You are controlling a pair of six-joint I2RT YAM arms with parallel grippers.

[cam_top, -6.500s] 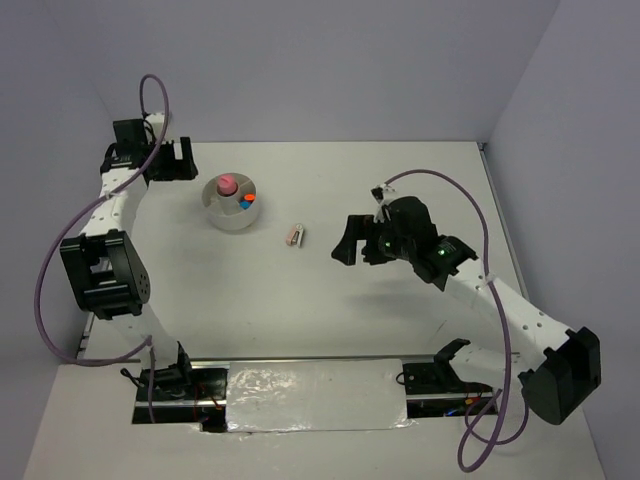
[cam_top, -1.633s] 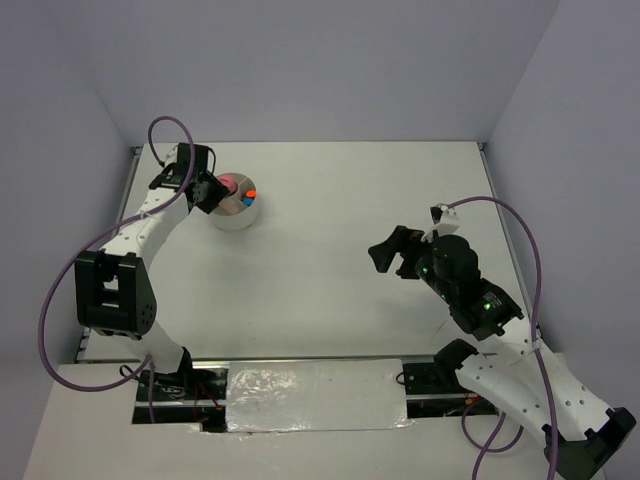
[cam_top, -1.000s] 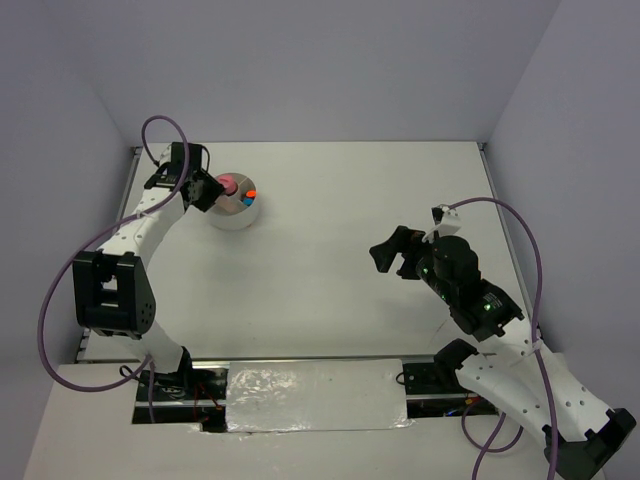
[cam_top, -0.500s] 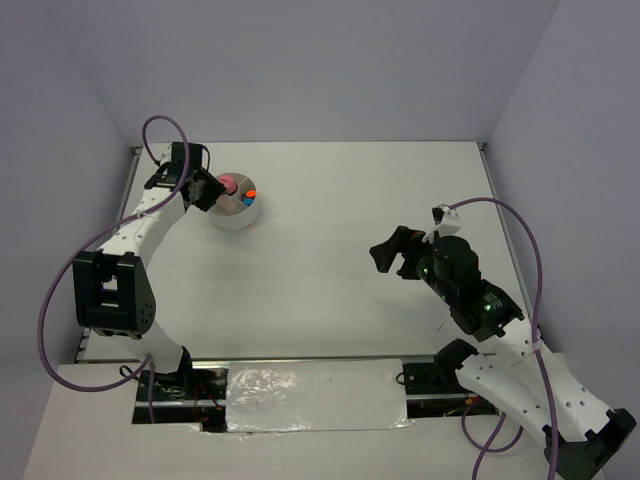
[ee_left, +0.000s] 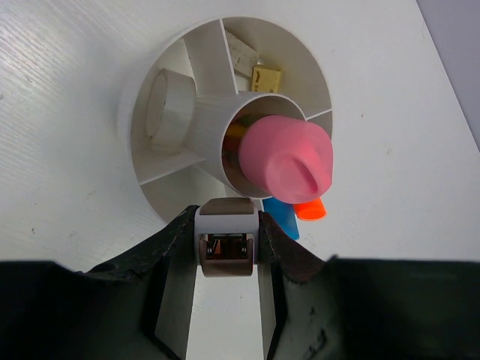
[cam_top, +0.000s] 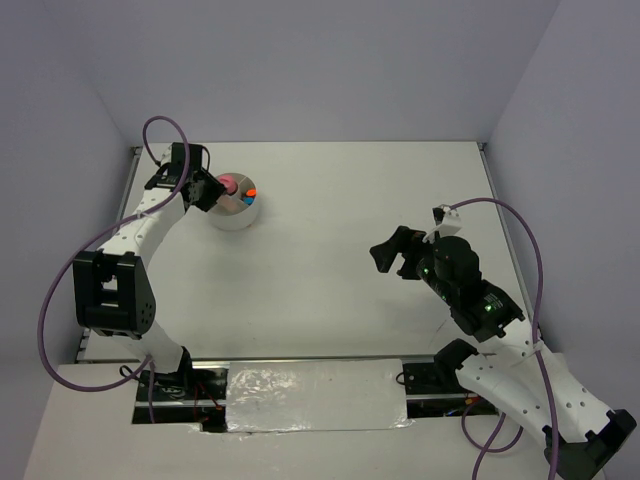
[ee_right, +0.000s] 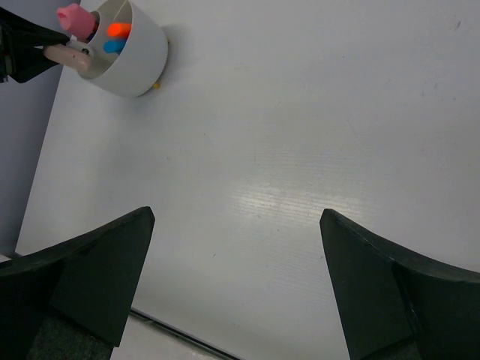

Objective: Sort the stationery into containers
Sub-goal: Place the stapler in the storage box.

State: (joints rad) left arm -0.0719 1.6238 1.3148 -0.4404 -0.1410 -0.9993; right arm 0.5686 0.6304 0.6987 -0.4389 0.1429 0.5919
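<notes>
The right pincer (ee_right: 236,217) hangs spread wide over the bare white table (cam_top: 320,220), and we see nothing between its two dark fingers (ee_right: 90,277). Far ahead of it and off to its left stands the dish (ee_right: 139,60). A tiny yellow speck (ee_right: 156,85), too small for us to identify, lies on the table at the dish's foot.

Across the table, the left pincer (ee_left: 226,223) is pinching a small pale block (ee_left: 227,251), with one finger flat against each of its sides. The end of the block that faces the wrist camera has a brown, metallic-looking inset. The block sits right at the dish's near rim, level with the fingertips, and we cannot tell whether it touches the rim.

Just beyond the block, ahead and to the right of this pincer, the pink cylinder (ee_left: 289,161) stands in the dish's central hub and rises above the rim. Below it, slightly to the pincer's right, a blue cap (ee_left: 280,219) and an orange cap (ee_left: 309,211) sit side by side in one compartment. Ahead and to the left, the tape ring (ee_left: 166,105) stands on edge in a compartment of its own. Farthest from the pincer, two tan blocks (ee_left: 266,76) lie in the back compartment.
</notes>
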